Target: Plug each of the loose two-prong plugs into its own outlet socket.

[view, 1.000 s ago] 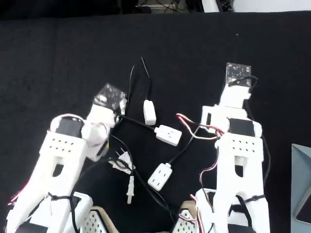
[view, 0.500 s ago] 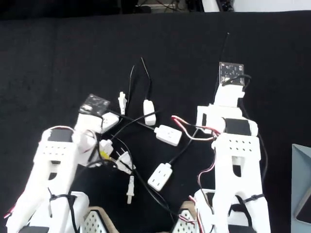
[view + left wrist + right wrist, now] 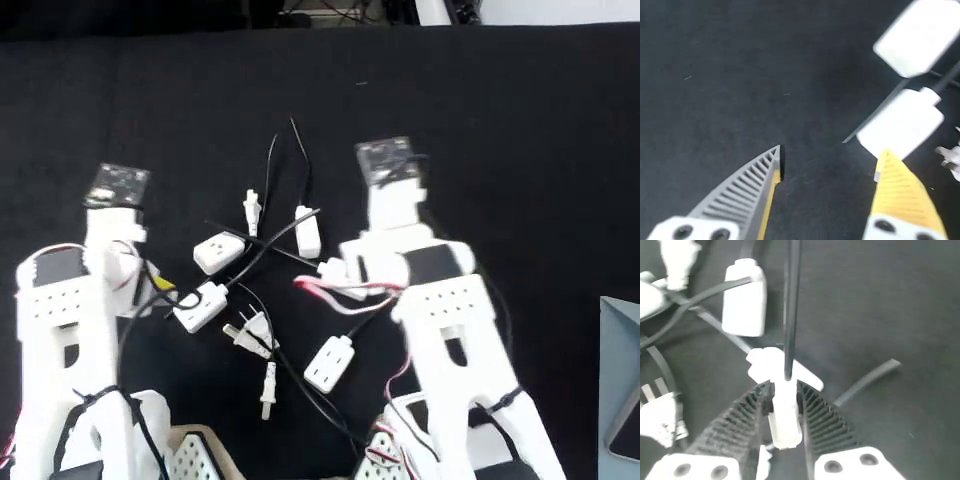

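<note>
My right gripper (image 3: 785, 390) is shut on a white plug (image 3: 785, 420) whose black cord (image 3: 791, 300) rises away from it. It sits right over a white outlet block (image 3: 805, 376). The right arm (image 3: 400, 215) covers most of that outlet (image 3: 333, 268). My left gripper (image 3: 832, 155) is open over bare cloth. Its yellow finger (image 3: 897, 190) is close beside one outlet block (image 3: 902, 122), and a second block (image 3: 920, 35) lies beyond. Loose plugs lie at the middle (image 3: 252, 210) (image 3: 307, 232) (image 3: 250, 335). Free outlets (image 3: 220, 250) (image 3: 200, 305) (image 3: 330, 362) lie among the cords.
The table is covered in black cloth (image 3: 520, 120). Black cords cross between the arms (image 3: 262, 248). Another plug (image 3: 268, 390) lies near the front edge. A grey object (image 3: 622, 380) sits at the right edge. The far strip of the table is bare.
The right arm has swung left from the far right to the middle outlet, carrying its corded plug. The left arm has swung left off the pile, uncovering two outlet blocks.
</note>
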Robot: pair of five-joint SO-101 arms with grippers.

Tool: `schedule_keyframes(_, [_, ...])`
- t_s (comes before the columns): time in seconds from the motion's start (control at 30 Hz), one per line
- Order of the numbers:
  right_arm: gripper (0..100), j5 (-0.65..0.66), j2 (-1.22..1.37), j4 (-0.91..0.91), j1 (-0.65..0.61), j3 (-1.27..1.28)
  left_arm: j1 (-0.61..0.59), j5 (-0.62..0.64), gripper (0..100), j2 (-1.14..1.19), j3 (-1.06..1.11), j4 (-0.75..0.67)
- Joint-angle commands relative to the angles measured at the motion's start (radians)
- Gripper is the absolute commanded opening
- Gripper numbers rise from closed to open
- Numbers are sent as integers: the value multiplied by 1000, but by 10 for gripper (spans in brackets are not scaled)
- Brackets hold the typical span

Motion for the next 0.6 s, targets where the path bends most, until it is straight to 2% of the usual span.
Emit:
schedule_keyframes(0.0, [12,-11,-21,-61,-130,-74,-110,-3,300,-21,-71,18])
schedule_keyframes(0.13, [12,-97,-21,-175,-230,-56,-203,-8,300,-38,-73,23])
schedule_keyframes(0.3, [12,-114,-21,-353,-350,7,-323,-5,300,-170,-51,23])
schedule_keyframes(0.47, [12,-114,-19,-629,-448,128,-372,-2,300,-371,76,20])
schedule_keyframes(0.57, [11,-114,-19,-798,-494,209,-397,49,301,-483,151,15])
